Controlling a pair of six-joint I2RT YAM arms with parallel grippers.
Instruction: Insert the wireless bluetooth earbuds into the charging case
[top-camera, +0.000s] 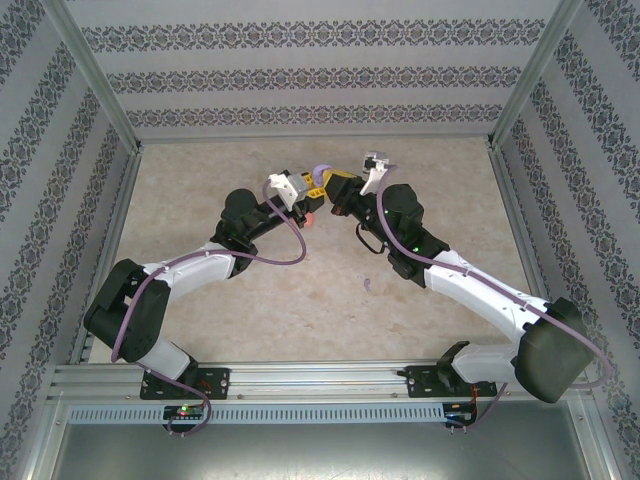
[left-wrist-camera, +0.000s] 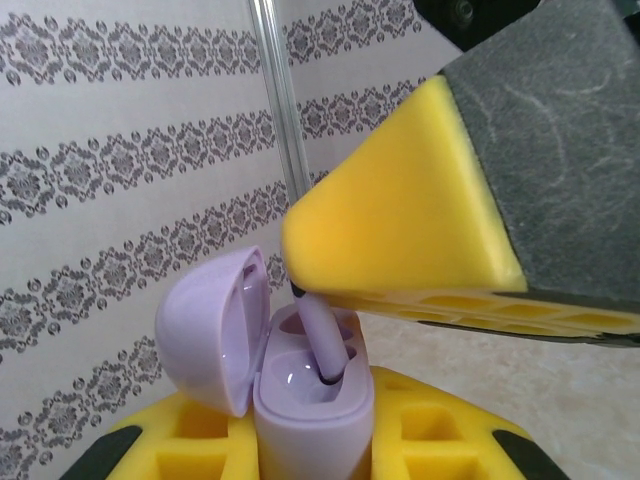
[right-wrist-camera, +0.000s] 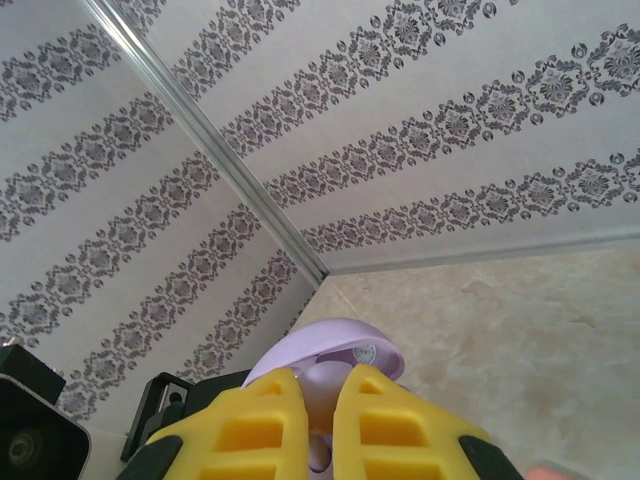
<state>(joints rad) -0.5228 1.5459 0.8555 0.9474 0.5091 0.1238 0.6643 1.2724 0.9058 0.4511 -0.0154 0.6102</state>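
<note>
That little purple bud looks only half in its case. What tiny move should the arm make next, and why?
Probably ease the right pincer straight down a touch. The purple earbud it pinches stands tilted, its lower end reaching into a slot of the open case, which the left pincer holds. It does not look seated yet.

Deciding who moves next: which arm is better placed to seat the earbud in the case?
Right: the right gripper pinches the earbud over the open case that the left gripper holds.
</note>
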